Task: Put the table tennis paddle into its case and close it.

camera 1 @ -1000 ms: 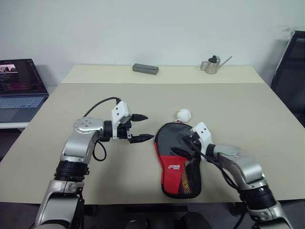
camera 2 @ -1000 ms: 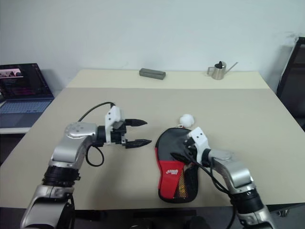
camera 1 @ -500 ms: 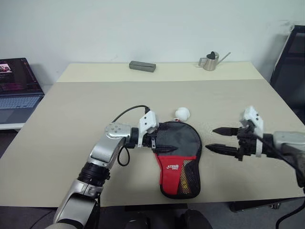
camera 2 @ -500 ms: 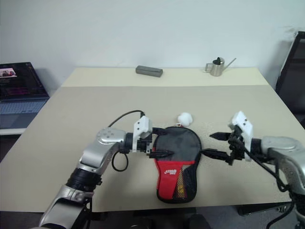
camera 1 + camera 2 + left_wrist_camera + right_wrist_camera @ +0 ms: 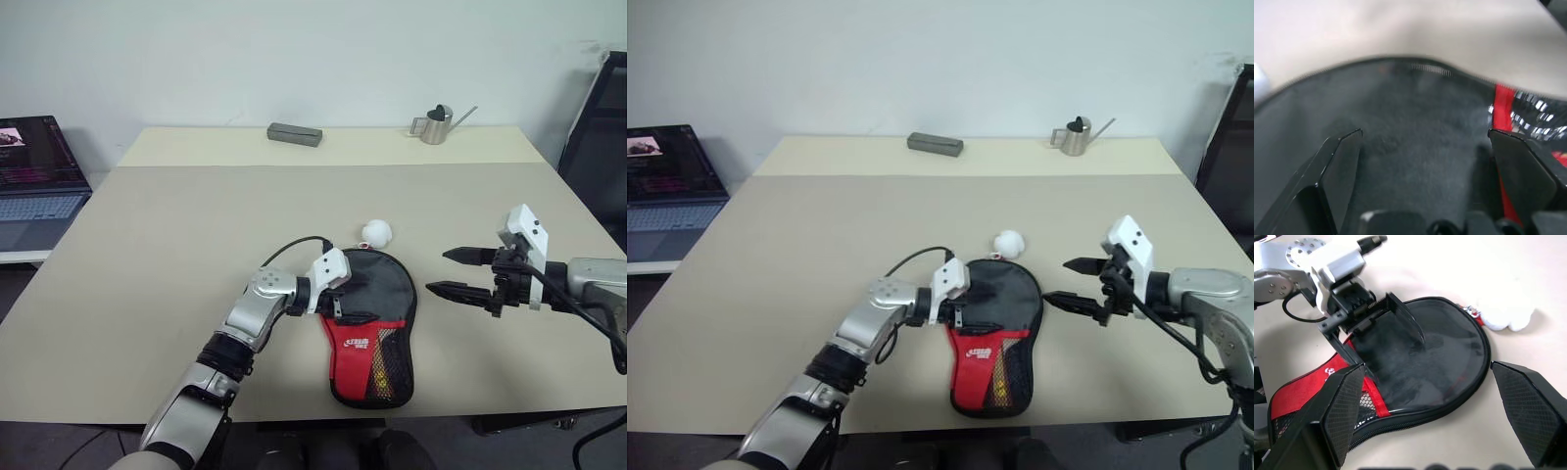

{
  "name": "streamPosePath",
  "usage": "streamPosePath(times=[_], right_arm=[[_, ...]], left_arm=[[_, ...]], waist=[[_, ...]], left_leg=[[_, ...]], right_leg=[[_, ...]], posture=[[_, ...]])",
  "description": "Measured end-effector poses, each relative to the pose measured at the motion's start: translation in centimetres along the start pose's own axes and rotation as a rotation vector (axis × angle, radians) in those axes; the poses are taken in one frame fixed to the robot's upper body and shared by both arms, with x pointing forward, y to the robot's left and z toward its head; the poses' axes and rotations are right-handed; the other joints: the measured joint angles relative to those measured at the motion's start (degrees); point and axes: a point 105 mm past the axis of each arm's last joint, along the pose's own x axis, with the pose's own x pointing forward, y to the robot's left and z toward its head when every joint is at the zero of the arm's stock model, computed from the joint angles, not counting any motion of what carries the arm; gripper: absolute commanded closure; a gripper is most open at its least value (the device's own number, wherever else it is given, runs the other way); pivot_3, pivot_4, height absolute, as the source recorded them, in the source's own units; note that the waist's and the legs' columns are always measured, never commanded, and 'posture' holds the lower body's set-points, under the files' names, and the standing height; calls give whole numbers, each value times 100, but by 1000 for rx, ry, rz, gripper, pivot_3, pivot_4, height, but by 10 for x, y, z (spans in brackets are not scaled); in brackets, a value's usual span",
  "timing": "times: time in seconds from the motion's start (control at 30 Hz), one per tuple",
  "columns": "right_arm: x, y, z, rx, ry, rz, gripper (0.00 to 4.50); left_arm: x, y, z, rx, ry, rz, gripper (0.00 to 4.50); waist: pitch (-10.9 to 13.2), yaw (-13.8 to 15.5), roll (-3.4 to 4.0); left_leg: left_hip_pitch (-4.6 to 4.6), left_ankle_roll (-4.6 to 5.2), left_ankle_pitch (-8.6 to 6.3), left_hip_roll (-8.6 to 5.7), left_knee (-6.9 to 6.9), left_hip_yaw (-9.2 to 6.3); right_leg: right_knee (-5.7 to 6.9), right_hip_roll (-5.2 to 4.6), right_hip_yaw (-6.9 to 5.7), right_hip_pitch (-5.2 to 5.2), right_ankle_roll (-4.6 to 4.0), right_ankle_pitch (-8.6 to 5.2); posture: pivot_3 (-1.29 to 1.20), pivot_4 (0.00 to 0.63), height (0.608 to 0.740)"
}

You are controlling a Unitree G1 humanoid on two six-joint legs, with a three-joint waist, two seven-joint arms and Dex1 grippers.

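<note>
The left gripper (image 5: 345, 305) sits just below the middle of the left eye picture. Its two fingers are spread wide over the round black top of the case (image 5: 370, 323), holding nothing. The right gripper (image 5: 449, 272) hangs wide too, at middle right, beside the case but apart from it. I think the table tennis paddle is inside, because a tan bit shows through the mesh. Whether the zipper is fully shut, I cannot tell.
</note>
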Motion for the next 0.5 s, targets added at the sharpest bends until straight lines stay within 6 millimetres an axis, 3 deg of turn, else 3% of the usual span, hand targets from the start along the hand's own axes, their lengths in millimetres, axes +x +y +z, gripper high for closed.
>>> streamPosePath(times=[0.17, 0.37, 0.5], right_arm=[[15, -9, 22, -33, -55, -8, 0], [54, -35, 55, 17, -144, -77, 0], [88, -58, 56, 119, -141, -181, 0]], left_arm=[[0, 0, -2, -5, -5, -10, 41], [-1, 0, -5, 4, -8, -14, 41], [-1, 0, -4, 7, -10, -15, 41]], waist=[[-1, -2, 2], [-6, -19, 9], [-10, -15, 13]], left_leg=[[3, 0, 0, 0, 1, -2], [10, 0, 1, 2, 1, -2], [8, -1, 2, 1, 2, -5]], right_leg=[[2, 0, -3, 2, 0, 0], [13, 1, 1, 1, -2, 1], [20, 1, 6, -7, -4, 2]], posture=[[0, 150, 740], [0, 150, 740], [0, 150, 740]])
